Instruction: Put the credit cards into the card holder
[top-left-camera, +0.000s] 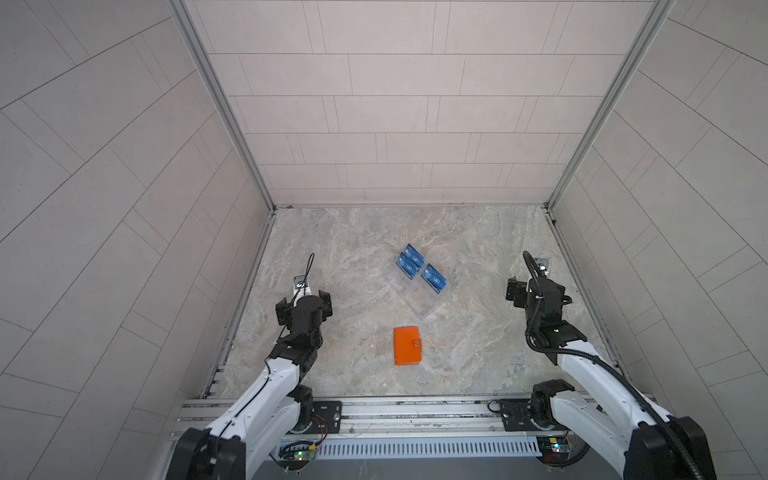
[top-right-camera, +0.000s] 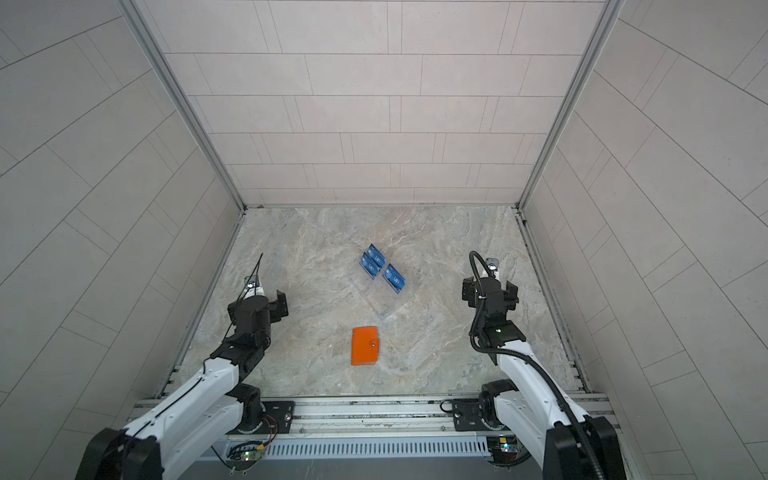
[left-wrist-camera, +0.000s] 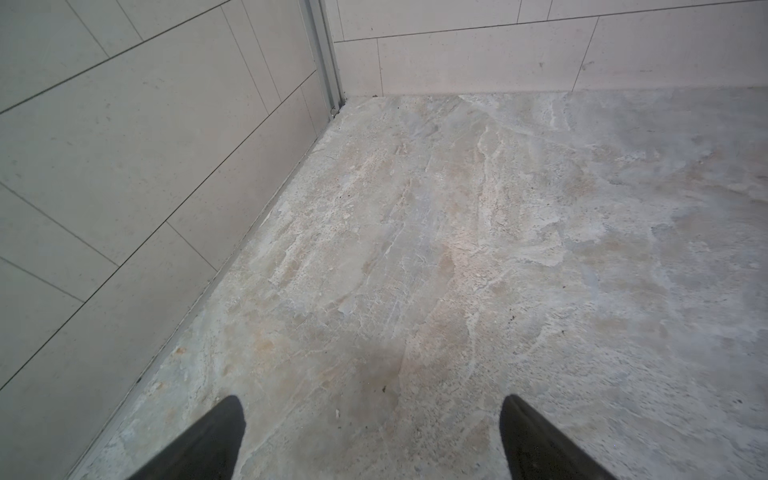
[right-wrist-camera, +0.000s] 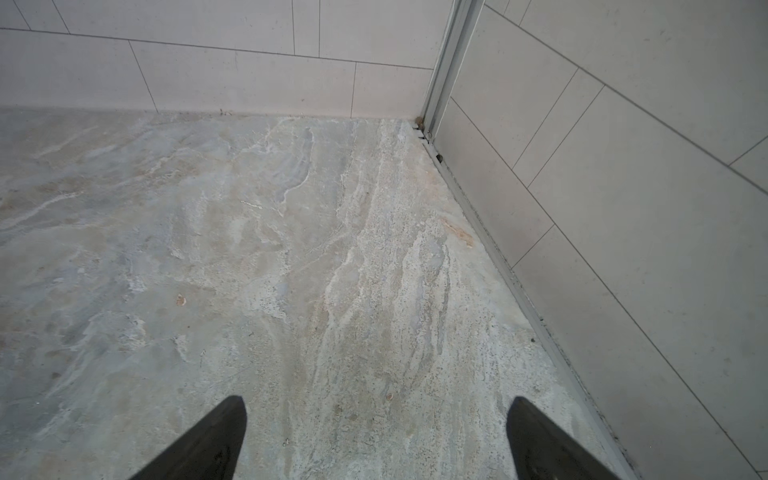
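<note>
Place: you're in a robot lab test cell.
Walls: tile-print panels (top-left-camera: 415, 104) on three sides.
Surface: marble-look tabletop (top-left-camera: 353, 249).
Front: your two arms (top-left-camera: 266, 390) bolted to an aluminium rail (top-left-camera: 415, 411).

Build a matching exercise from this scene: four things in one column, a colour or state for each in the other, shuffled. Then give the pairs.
Column one:
1. card holder
2. credit cards
3. left gripper
4. clear rack

Column two:
A. open, holding nothing
B. orange, closed, lying flat
C. blue, set in the far tiers
D. see-through, near tiers empty

Pairs: 1-B, 2-C, 3-A, 4-D
</note>
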